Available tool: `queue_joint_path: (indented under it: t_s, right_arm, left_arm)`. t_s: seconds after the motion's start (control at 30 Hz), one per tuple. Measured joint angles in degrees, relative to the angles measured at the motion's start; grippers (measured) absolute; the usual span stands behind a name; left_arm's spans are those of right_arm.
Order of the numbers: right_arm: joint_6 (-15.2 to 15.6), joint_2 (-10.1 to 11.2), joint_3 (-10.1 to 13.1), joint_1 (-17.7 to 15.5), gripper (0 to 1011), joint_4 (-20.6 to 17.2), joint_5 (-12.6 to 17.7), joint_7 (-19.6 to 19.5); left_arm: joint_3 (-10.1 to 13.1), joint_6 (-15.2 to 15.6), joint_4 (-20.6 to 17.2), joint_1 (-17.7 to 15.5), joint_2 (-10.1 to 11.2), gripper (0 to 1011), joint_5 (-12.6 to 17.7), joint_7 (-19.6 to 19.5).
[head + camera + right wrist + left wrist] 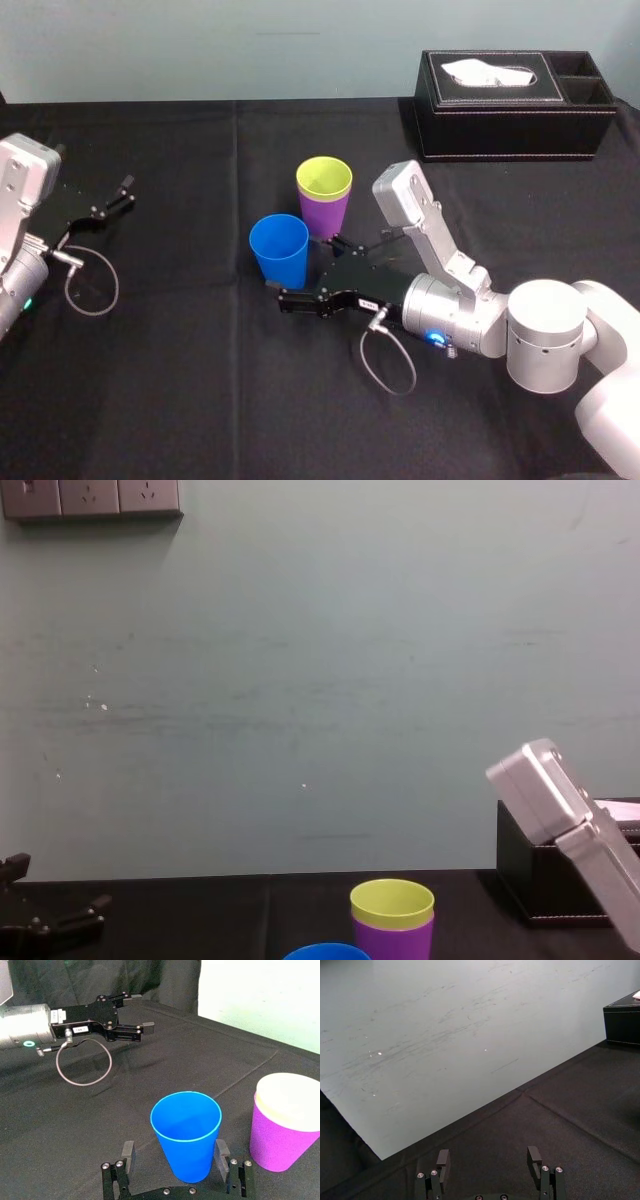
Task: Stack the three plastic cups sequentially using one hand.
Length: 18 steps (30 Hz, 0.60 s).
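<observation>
R gripper [311,270] is low over the counter [180,390], fingers spread either side of the blue cup [279,248], not pinching yet: lined up for a side grab. Yellow-green cup [324,178] is nested in the purple cup [326,215] just beside, so blue is prob. the last to go. L gripper [118,196] is parked far left, fingers spread, out of the way.

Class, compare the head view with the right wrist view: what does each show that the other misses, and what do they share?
Head view alone of the two: the black tissue box and the right arm's grey links. Right wrist view alone: dark drapery behind the left tool. Both: the blue cup between the right tool's open fingers, the yellow-green cup nested in the purple cup, the black cloth.
</observation>
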Motion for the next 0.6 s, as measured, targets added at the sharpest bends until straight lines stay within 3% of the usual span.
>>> queue_joint_path:
  t_s: [0.6]
  right_arm:
    - [0.0, -1.08, -0.07, 0.66, 1003, 1.26, -0.56, -0.86]
  left_arm:
    - [0.0, 0.0, 0.0, 0.0, 0.0, 1010, 0.0, 0.0]
